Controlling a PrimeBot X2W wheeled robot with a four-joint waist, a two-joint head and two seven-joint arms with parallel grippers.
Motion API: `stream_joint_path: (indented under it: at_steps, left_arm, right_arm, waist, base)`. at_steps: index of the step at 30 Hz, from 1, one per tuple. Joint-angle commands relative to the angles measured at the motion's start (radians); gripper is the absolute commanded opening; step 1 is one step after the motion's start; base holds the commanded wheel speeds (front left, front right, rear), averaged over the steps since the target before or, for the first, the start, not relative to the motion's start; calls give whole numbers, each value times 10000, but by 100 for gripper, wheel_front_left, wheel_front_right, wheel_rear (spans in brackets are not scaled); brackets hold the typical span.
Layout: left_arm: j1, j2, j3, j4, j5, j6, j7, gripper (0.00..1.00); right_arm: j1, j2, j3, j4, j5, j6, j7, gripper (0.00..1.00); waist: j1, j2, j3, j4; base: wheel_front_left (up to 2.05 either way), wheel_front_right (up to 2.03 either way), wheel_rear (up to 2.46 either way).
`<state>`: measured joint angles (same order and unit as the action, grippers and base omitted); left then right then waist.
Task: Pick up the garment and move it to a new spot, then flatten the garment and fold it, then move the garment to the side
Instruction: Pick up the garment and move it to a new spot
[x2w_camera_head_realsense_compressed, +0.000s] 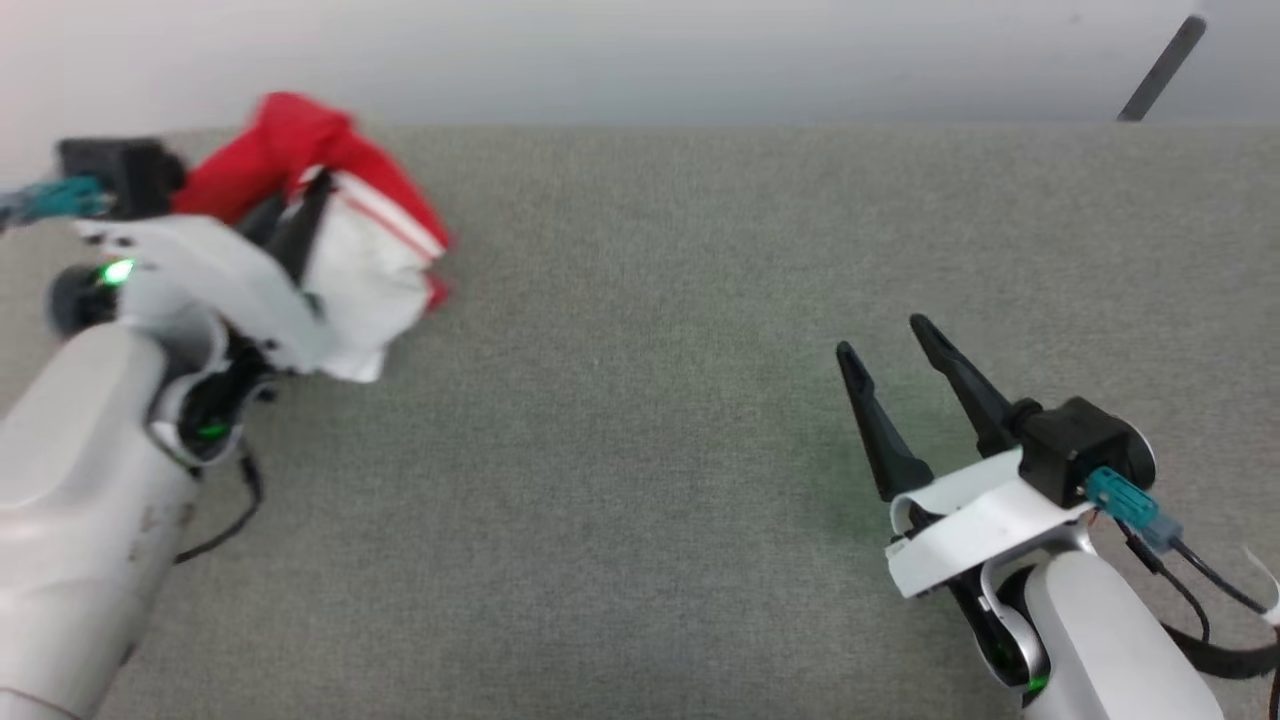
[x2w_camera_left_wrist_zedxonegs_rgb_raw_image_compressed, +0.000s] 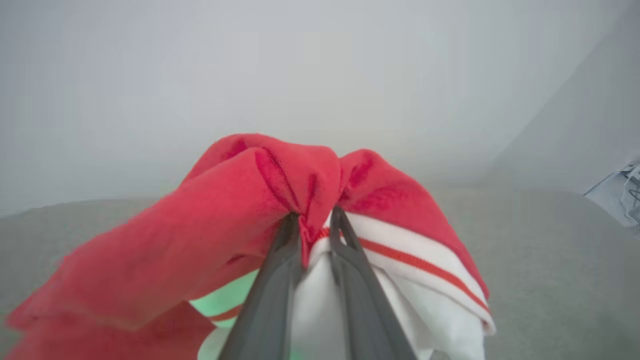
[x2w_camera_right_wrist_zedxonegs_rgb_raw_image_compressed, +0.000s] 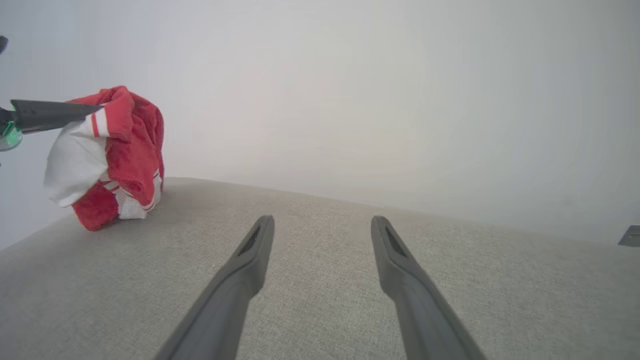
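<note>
The left gripper (x2w_camera_left_wrist_zedxonegs_rgb_raw_image_compressed: 314, 220) has its two dark fingers pinched nearly shut on the crumpled red and white cloth jersey (x2w_camera_left_wrist_zedxonegs_rgb_raw_image_compressed: 235, 210), bunched at the far left of the grey fabric table (x2w_camera_head_realsense_compressed: 640, 420). The right gripper (x2w_camera_head_realsense_compressed: 882, 336) is spread wide, holding nothing, near the right.

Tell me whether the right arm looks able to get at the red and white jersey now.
Probably yes, with a long reach. The right gripper stands open, and the grey fabric surface between it and the red and white jersey shows no obstacle. The left gripper pinches it at far left.
</note>
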<state>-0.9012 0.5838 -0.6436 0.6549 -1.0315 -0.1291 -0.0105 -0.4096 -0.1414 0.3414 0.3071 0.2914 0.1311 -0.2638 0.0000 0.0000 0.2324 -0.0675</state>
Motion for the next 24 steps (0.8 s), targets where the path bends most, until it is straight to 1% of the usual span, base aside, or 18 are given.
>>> stream_joint_path:
  at_steps: [1,6,10,12,15,19,22,24]
  left_arm:
    - [-151,-124,-197,-433,-207,-22,-11,0]
    - [-588,-430,-848,-1816,-775,-22,256,0]
    - [-1216,-1078,-1171,-2619,-1361,-22,550,0]
    - [-1608,-1557,-1359,-2822,-1559,-22,675,0]
    - [-2266,-2275,-1682,-2810,-1694,-22,714,0]
    - [-2904,-3000,-2149,-2490,-1703,-22,451,0]
    - [-3023,-3152,-2653,-2146,-1695,-22,336,0]
    - [-2901,-3000,-2941,-1865,-1857,-22,277,0]
  right_arm:
    - [252,74,-176,-30,55,-6,-8,100]
    - [559,285,-694,-202,105,-6,-8,100]
    - [678,464,-1132,-392,176,-6,-6,100]
    - [732,535,-1400,-478,200,-6,-6,100]
    - [691,664,-1721,-617,259,-6,-8,100]
    - [570,791,-1959,-788,349,-6,-8,100]
    - [508,850,-2002,-900,439,-6,-6,100]
    - [504,878,-2034,-964,430,-6,-8,100]
  waist:
    - [0,0,-354,-245]
    - [0,0,-303,-885]
    - [0,0,-13,-1526]
    - [0,0,134,-1786]
    - [0,0,370,-2199]
    - [0,0,655,-2809]
    - [0,0,835,-3194]
    - [0,0,926,-3403]
  base:
    - [0,0,0]
    - [0,0,0]
    - [0,0,0]
    - [0,0,0]
    - [0,0,0]
    - [0,0,0]
    - [0,0,0]
    - [0,0,0]
